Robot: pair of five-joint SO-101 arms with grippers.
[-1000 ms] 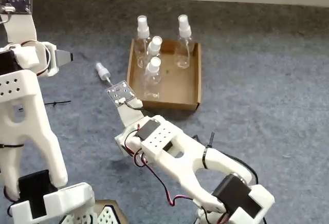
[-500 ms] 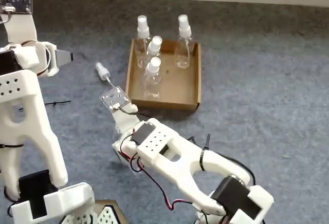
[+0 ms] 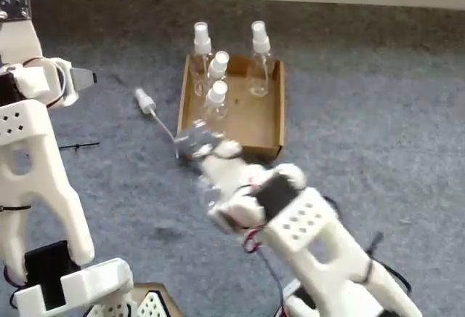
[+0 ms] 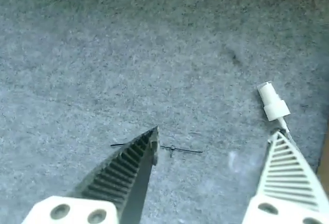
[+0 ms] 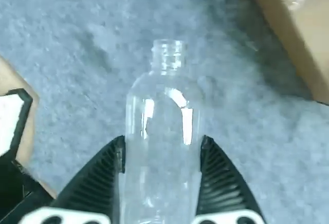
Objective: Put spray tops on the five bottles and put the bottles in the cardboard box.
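Observation:
An uncapped clear bottle (image 5: 163,116) is held between the black fingers of my right gripper (image 5: 163,142), which is shut on its body just above the grey carpet. In the high view, my right gripper (image 3: 206,180) sits just in front of the near left corner of the cardboard box (image 3: 277,113). Several capped bottles (image 3: 216,99) stand inside the box. A loose white spray top (image 3: 145,102) (image 4: 272,103) lies on the carpet left of the box. My left gripper (image 4: 216,134) (image 3: 83,78) hangs open and empty, farther left of the spray top.
A thin black zip tie (image 4: 169,148) (image 3: 80,145) lies on the carpet under the left gripper. The left arm's base (image 3: 73,284) fills the near left corner. Open carpet lies right of the box.
My right arm has swung and turned, carrying its wrist right toward the box's near left corner. The left arm has shifted slightly.

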